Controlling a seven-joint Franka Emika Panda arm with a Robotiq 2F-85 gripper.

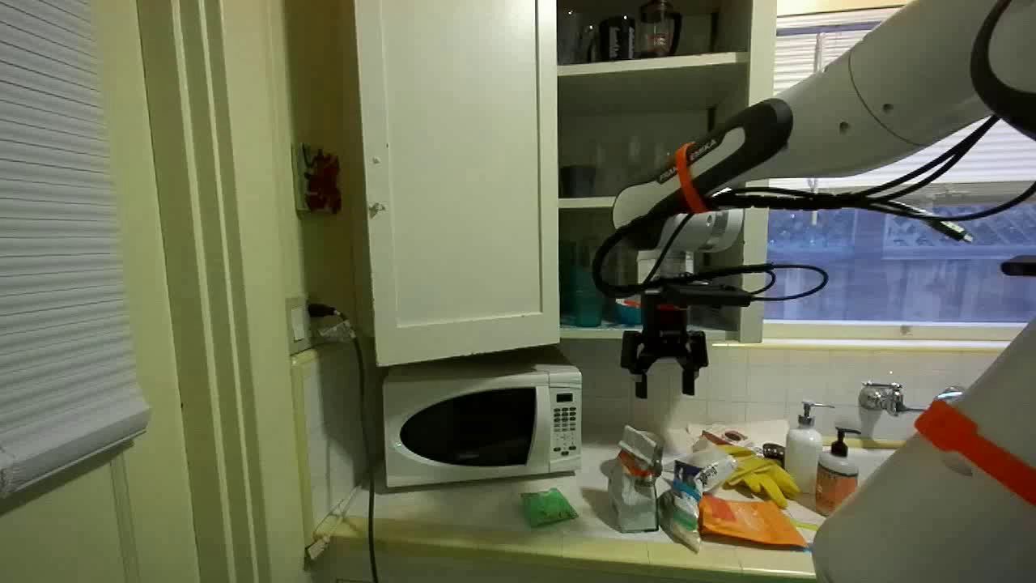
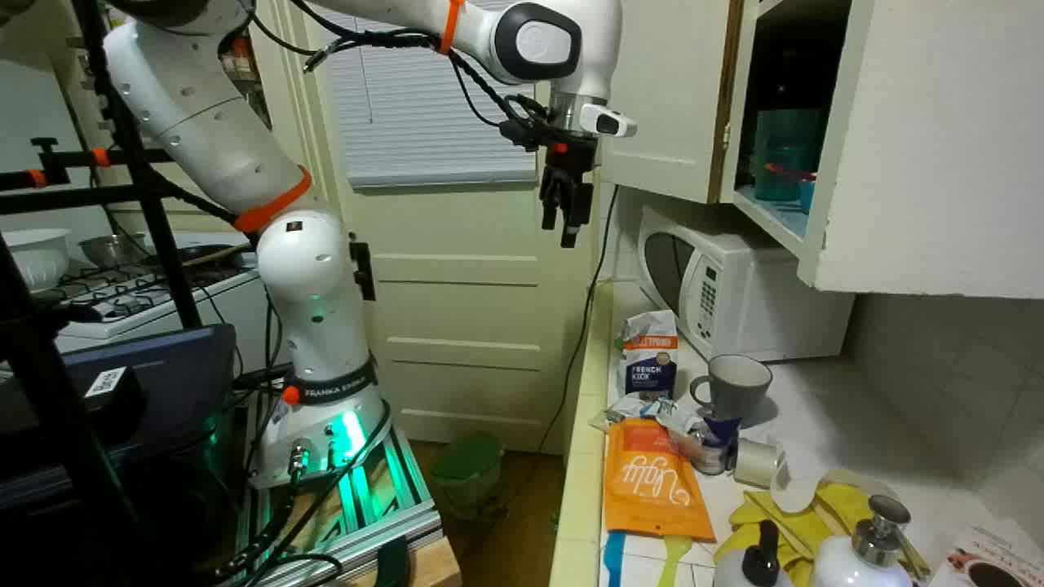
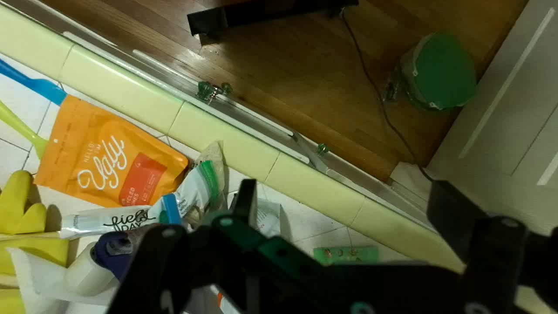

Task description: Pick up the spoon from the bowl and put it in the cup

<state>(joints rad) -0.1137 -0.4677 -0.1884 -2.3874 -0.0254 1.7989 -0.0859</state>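
Spoon (image 2: 785,170) and bowl (image 2: 807,196) sit in the cupboard (image 1: 469,178), the spoon, as far as I can make out, lying in the bowl with one end past the rim, so I judge nothing of the task done. My gripper (image 1: 665,387) hangs outside, jaws wide apart with nothing between them. Left to me: reach in, pinch the spoon, lift it and put it in the cup (image 1: 588,306), probably the teal one beside the bowl, though a grey mug (image 2: 738,387) stands on the counter (image 2: 856,432).

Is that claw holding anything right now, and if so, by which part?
Nothing is held: the gripper hangs open with nothing in it. The reddish spoon is in the cupboard.
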